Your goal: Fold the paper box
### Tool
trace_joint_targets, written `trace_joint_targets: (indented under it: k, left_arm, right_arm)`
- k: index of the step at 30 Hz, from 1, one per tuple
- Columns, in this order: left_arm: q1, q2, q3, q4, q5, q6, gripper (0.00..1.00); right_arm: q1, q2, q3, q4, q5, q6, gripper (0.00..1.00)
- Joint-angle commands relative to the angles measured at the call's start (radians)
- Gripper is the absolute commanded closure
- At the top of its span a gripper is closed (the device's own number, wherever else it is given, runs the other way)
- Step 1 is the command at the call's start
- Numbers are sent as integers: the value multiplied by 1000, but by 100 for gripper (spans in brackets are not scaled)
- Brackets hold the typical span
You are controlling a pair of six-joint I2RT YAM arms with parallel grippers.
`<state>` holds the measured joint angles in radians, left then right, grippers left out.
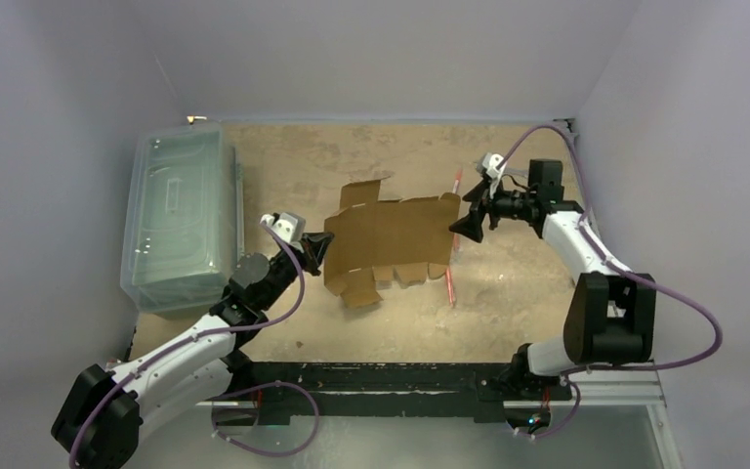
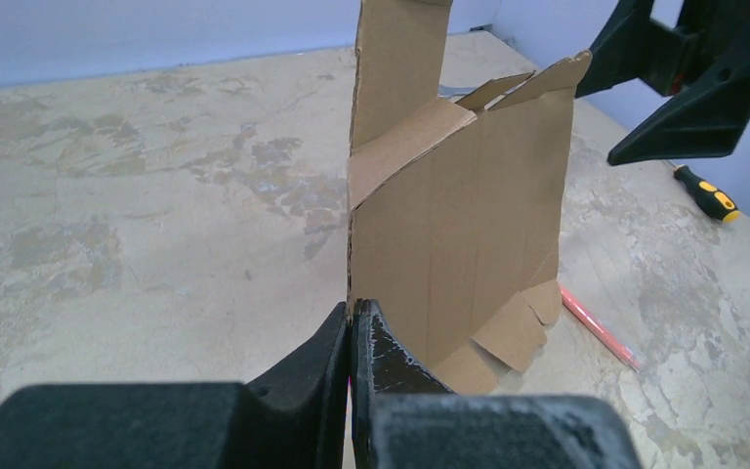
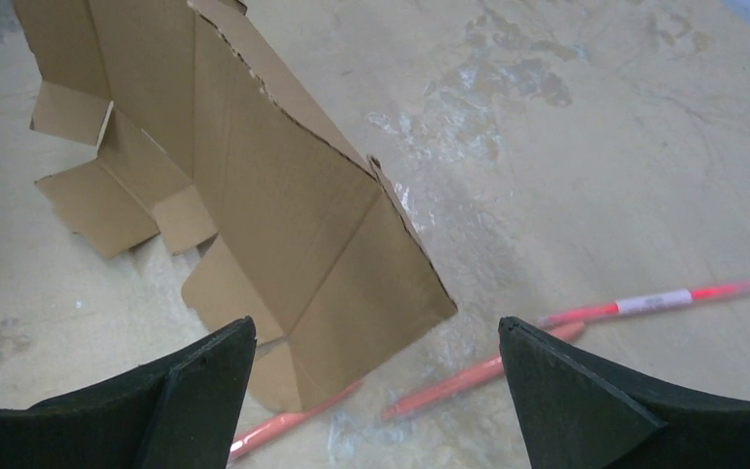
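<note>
Left wrist view: the left pincer [image 2: 352, 330] is clamped on the near edge of the paper box [image 2: 459, 234], which stands tilted on the table [image 2: 137, 195], its long axis running toward the right pincer [image 3: 376, 334]. That one stands wide apart just before the opposite edge. Its own view shows that corner raised above orange pens [image 3: 645, 301], which the top view does not tell.

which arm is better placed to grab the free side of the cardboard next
Right, probably. The right gripper hangs open beside the free edge of the paper box, while the left gripper is shut on the opposite edge, holding it.
</note>
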<state>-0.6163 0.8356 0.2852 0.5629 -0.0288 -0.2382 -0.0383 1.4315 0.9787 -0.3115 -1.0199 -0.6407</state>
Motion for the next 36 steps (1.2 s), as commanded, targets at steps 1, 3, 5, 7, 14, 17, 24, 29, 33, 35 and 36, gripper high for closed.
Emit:
trace_joint_targets:
  k: [1, 3, 5, 7, 14, 17, 24, 29, 33, 35, 36]
  left_arm:
    - [0, -17, -3, 81, 24, 19, 100]
    - [1, -22, -7, 78, 24, 15, 100]
    - [0, -28, -5, 69, 22, 13, 100]
    - [0, -36, -15, 76, 18, 7, 100]
    - [1, -47, -55, 115, 24, -20, 100]
    - [1, -56, -63, 115, 24, -24, 100]
    - [2, -64, -99, 165, 63, -38, 100]
    - [1, -83, -111, 176, 55, -48, 100]
    - [1, -121, -119, 180, 49, -53, 100]
    - [1, -130, -129, 204, 63, -47, 100]
    - [2, -129, -138, 227, 71, -38, 100]
  right_arm:
    - [68, 42, -25, 244, -10, 118, 7]
    - [74, 40, -62, 339, -32, 167, 9]
    - [72, 25, -110, 410, -52, 188, 9]
    - [72, 28, -137, 417, -63, 182, 9]
    - [79, 100, -118, 423, -116, 186, 21]
    - [102, 114, -99, 420, -79, 188, 25]
    - [111, 152, -70, 477, -43, 257, 52]
    - [110, 139, -56, 453, -70, 258, 90]
    - [112, 73, -32, 328, -97, 147, 100]
    - [112, 20, -39, 284, -80, 88, 100]
    - [112, -1, -52, 280, -69, 69, 100]
